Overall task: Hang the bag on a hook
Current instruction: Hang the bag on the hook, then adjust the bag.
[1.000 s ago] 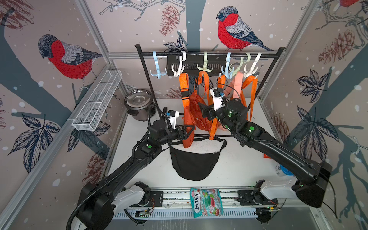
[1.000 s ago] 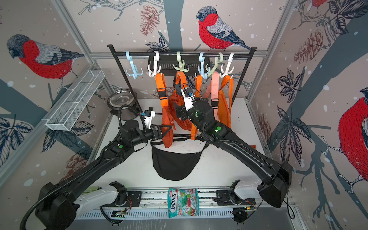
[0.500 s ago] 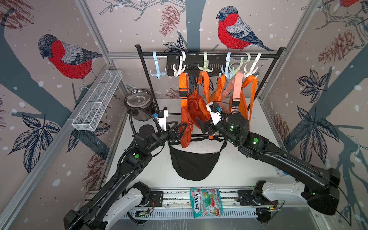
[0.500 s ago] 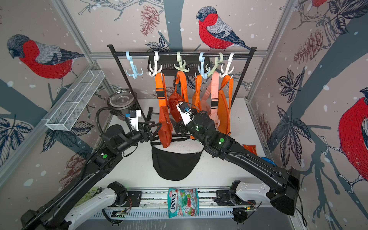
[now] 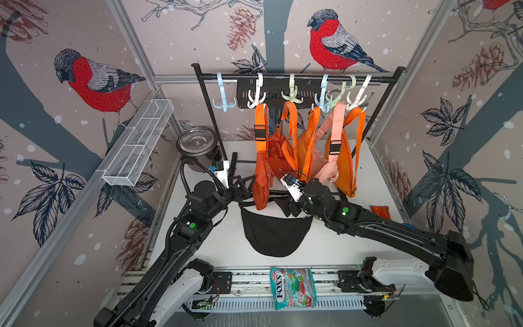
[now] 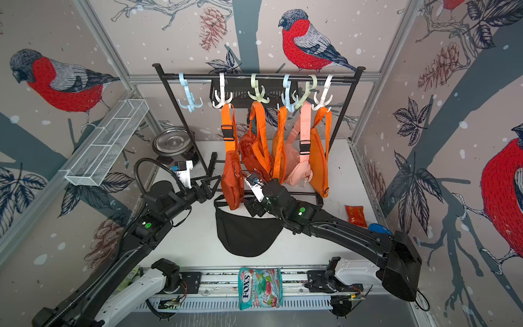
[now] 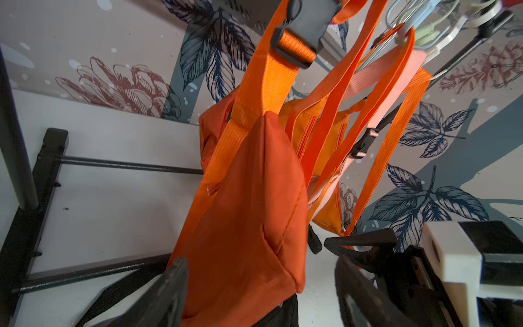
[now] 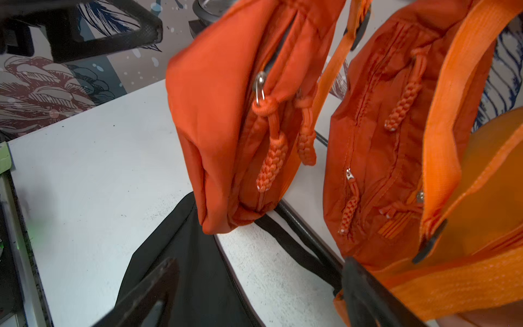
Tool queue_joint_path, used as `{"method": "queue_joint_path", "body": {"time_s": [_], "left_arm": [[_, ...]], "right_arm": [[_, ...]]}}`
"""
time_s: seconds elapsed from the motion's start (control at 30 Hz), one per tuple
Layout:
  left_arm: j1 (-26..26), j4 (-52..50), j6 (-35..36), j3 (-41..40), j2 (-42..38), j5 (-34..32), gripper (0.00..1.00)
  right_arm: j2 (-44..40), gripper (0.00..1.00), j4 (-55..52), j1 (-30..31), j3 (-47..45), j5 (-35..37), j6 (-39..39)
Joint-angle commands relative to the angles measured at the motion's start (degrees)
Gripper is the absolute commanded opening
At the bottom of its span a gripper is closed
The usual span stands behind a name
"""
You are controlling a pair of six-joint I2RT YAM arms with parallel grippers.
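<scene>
white tabletop (image 5: 226, 249) makes the floor of a small booth whose walls (image 5: 93, 85) are papered with red-breasted birds, pine cones and leaves. a black rack (image 5: 297, 76) stands at the back of the table.

six hooks (image 5: 225, 99) hang on the rack's top rail: two blue, two white, two green. five bags hang below the rail, four orange and one pink bag (image 5: 325, 167). the orange bag (image 5: 261, 181) nearest the rack's pot end hangs by its strap from a white hook (image 5: 256, 97). one black bag (image 5: 276, 235) lies flat on the table just in front of the rack.

one steel pot (image 5: 198, 141) sits beside the rack's post, and one wire basket (image 5: 138, 141) is fixed to the wall beyond it. one sweets packet (image 5: 293, 288) lies well in front of the rack. one small orange packet (image 5: 380, 211) lies near the rack's other end.

two arms reach toward the rack. the left gripper (image 5: 243, 184) sits just beside the hanging orange bag, fingers spread wide and clamping nothing. the right gripper (image 5: 284, 204) is near the black bag's upper edge, fingers likewise apart.
</scene>
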Motion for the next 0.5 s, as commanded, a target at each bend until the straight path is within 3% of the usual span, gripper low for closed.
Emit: {"method": "queue_joint_path", "body": {"time_s": [0.0, 0.27, 0.47], "left_arm": [[0.11, 1.57, -0.97, -0.5, 1.68, 3.93, 0.8], [-0.26, 5.82, -0.65, -2.39, 7.41, 13.08, 0.8], [-1.54, 6.15, 1.94, -0.18, 13.6, 11.72, 0.77]], "right_arm": [[0.66, 0.9, 1.86, 0.68, -1.39, -2.34, 2.86], [2.82, 0.91, 2.72, 2.83, -6.1, -0.86, 6.41], [1.46, 0.91, 3.0, 3.14, -7.41, 1.82, 7.58]]}}
